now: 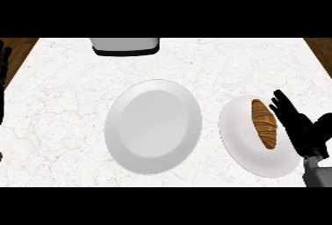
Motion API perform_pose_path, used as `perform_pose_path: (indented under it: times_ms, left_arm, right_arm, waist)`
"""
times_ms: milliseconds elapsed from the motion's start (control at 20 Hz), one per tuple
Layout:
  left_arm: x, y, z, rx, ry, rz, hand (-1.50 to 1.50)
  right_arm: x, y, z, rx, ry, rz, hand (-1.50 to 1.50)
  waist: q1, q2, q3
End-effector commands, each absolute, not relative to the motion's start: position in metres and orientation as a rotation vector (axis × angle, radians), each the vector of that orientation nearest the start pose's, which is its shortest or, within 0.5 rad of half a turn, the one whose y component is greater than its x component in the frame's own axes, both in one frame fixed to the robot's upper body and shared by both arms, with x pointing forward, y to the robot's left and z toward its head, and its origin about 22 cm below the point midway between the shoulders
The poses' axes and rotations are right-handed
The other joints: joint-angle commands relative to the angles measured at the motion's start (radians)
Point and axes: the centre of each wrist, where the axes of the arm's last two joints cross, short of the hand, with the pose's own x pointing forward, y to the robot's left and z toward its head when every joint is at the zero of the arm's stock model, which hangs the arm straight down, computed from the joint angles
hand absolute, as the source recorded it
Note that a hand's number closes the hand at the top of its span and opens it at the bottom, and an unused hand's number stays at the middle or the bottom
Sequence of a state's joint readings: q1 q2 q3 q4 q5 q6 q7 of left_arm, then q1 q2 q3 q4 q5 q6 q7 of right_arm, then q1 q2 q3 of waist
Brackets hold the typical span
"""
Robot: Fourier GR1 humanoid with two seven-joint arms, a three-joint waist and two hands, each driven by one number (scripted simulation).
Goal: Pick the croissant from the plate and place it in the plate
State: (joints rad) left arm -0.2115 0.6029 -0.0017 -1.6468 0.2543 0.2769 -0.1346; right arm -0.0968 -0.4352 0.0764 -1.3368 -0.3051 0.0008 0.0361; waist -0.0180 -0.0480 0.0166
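The golden-brown crescent croissant (264, 124) lies lengthwise on the smaller round white plate (235, 141) near the right edge of the white marble tabletop (65, 88). The larger round white plate (153, 126) sits at the tabletop's centre. The black right hand (303, 132) hovers just beside the croissant's right side, fingers (285, 105) straight and apart, holding nothing. The croissant is likely light, soft and flaky. It should be taken across its thick middle. The left hand (3, 57) is a sliver at the left edge, and I cannot tell how it is set.
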Motion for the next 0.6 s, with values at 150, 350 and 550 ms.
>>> perform_pose_path:
  times_ms: [150,350,550]
  left_arm:
    - [0.286,0.299,0.122,0.247,-1.911,-0.217,0.00]
    - [0.283,0.296,0.103,0.199,-1.803,-0.232,0.00]
    - [0.288,0.293,0.097,0.159,-1.750,-0.225,0.00]
  right_arm:
    - [0.305,-0.236,0.066,0.269,-1.739,0.385,1.50]
    - [0.313,-0.285,0.117,-0.427,-1.699,0.879,1.50]
    - [0.285,-0.189,0.037,-0.223,-1.773,0.488,-1.50]
  waist:
    - [0.040,0.051,-0.015]
    - [0.015,0.036,-0.038]
    - [0.016,0.049,-0.016]
